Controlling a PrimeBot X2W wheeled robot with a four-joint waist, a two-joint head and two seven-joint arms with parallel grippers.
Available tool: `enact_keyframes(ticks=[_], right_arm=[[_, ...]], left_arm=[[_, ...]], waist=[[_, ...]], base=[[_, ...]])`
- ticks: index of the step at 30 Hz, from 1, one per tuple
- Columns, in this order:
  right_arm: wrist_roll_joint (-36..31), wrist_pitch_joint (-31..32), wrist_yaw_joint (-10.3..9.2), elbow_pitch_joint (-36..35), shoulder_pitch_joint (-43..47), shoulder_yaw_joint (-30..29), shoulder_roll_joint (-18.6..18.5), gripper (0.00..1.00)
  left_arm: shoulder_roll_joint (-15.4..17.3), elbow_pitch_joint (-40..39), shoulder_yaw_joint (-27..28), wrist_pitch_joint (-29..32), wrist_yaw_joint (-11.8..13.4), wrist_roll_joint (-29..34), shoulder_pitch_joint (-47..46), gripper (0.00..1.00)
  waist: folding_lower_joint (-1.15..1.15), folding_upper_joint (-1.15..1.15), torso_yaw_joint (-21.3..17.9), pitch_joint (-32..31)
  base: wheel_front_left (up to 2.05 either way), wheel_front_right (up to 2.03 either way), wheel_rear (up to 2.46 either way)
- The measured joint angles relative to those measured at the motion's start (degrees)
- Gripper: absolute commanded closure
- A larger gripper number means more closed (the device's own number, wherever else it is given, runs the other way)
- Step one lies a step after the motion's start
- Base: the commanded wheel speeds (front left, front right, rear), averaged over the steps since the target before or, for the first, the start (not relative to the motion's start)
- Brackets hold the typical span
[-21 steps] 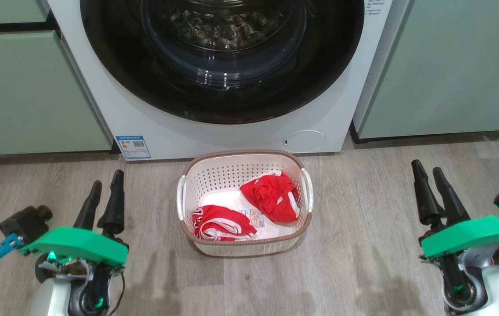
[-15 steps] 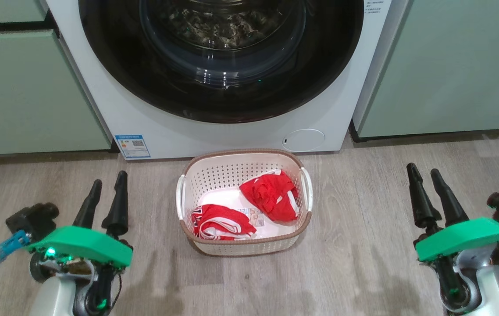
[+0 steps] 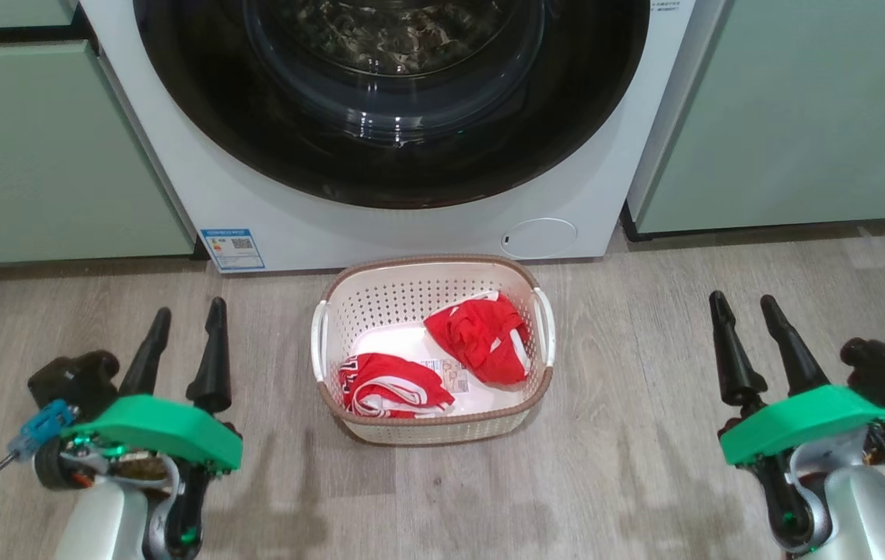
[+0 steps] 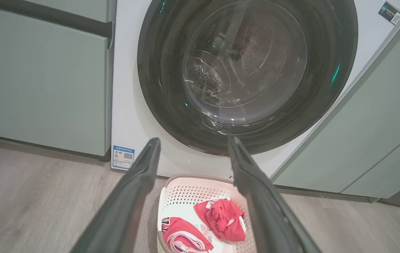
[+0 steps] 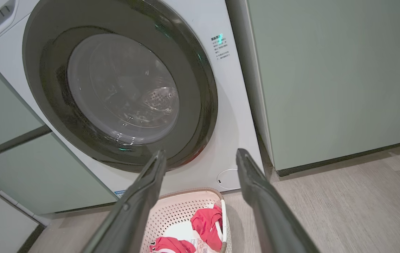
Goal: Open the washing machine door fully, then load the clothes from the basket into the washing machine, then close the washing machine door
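Washing machine door (image 3: 388,183) sits shut ahead, midway between left gripper (image 3: 190,307) and right gripper (image 3: 740,298), both fully open, empty.

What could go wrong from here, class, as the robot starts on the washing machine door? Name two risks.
The washing machine door is shut and its glossy rim shows no clear handle, so the left hand or right hand might slip off. The basket stands close below it; a reaching arm could nudge it and spill the clothes.
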Motion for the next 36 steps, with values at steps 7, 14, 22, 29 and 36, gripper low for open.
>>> enact_keyframes(ticks=[7,14,22,29,36], right_arm=[[-5.5,-0.8,0.0,0.8,-0.2,-0.1,0.3,0.0],[-10.3,-0.8,0.0,0.6,-0.9,-0.1,0.7,0.0],[-14.7,-0.8,0.0,-0.7,-0.9,0.3,0.7,0.0],[-18.4,-0.7,0.0,-1.8,-0.8,0.5,0.7,0.0],[-21.1,-0.8,0.0,-2.8,-0.7,0.8,0.7,0.0]], left_arm=[[0.6,-0.2,-0.4,-1.3,1.3,4.2,-0.2,0.0],[0.9,-0.7,-1.1,-2.3,1.7,7.8,-0.2,0.0],[0.7,0.8,-1.2,-3.6,1.7,10.7,-0.2,0.0],[0.5,2.2,-0.9,-5.0,1.7,14.3,-0.3,0.0],[0.2,2.2,-0.4,-5.8,2.1,17.4,-0.3,0.0]], waist=[[0.0,0.0,0.1,0.2],[0.0,0.0,0.2,0.4],[0.0,0.0,0.4,0.1],[0.0,0.0,0.4,0.0],[0.0,0.0,0.5,-0.1]], base=[[0.0,0.0,0.0],[0.0,0.0,0.0],[0.0,0.0,0.0],[0.0,0.0,0.0],[0.0,0.0,0.0]])
